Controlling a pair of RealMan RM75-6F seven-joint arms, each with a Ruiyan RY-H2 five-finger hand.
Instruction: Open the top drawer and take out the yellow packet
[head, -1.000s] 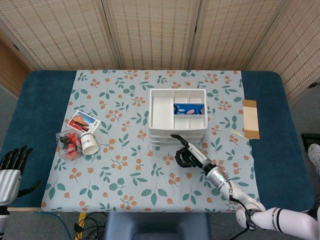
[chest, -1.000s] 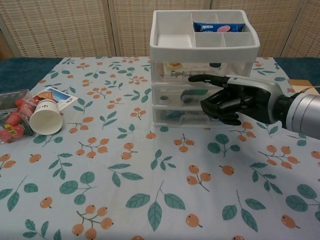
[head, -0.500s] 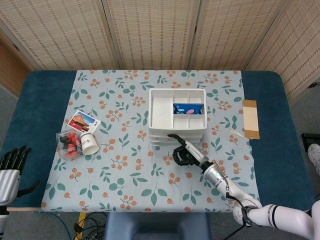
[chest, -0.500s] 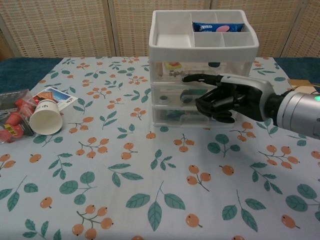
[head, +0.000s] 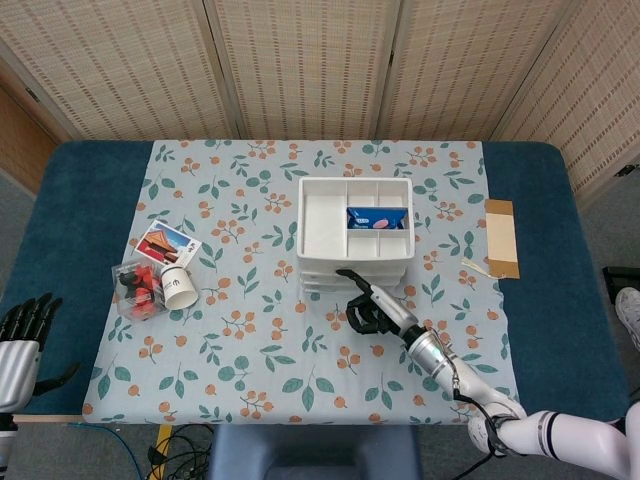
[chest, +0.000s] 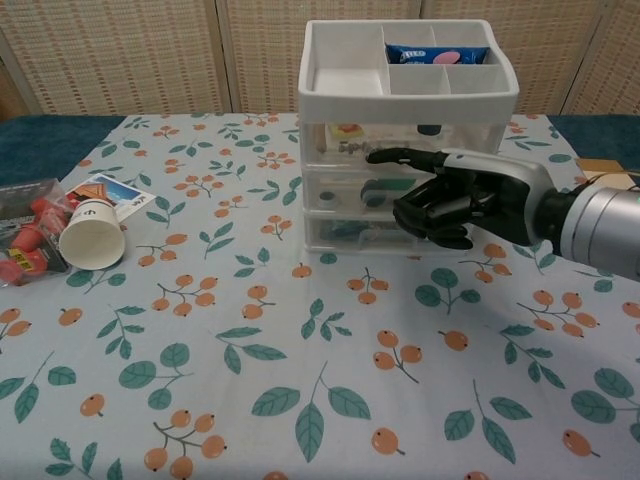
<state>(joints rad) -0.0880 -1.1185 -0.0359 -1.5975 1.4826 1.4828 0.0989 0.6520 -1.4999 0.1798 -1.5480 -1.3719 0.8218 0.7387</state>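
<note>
Left hand (head: 20, 340) sat idle off the table's (head: 60, 200) near-left corner, fingers spread, holding nothing, same as a second ago. Paper cup (chest: 90, 233) lay tipped beside the red-filled clear box (chest: 25, 240) and a card (chest: 115, 193) near the tablecloth's left edge, unmoved. At centre, the drawer unit (chest: 408, 170) with its white tray top (chest: 408, 95) carried a blue cookie packet (chest: 436, 53). Top drawer (chest: 400, 140) remained shut; something yellowish showed through its clear front, likely the yellow packet (chest: 348, 132), too blurred to confirm. Right hand (chest: 470, 198) had crept slightly left over the last second, one finger extended to the top drawer's front at about handle height, other fingers curled in, gripping nothing. Contact with the handle couldn't be told. Judged: approach nearly finished, the pull hadn't started, packet still inside.
</note>
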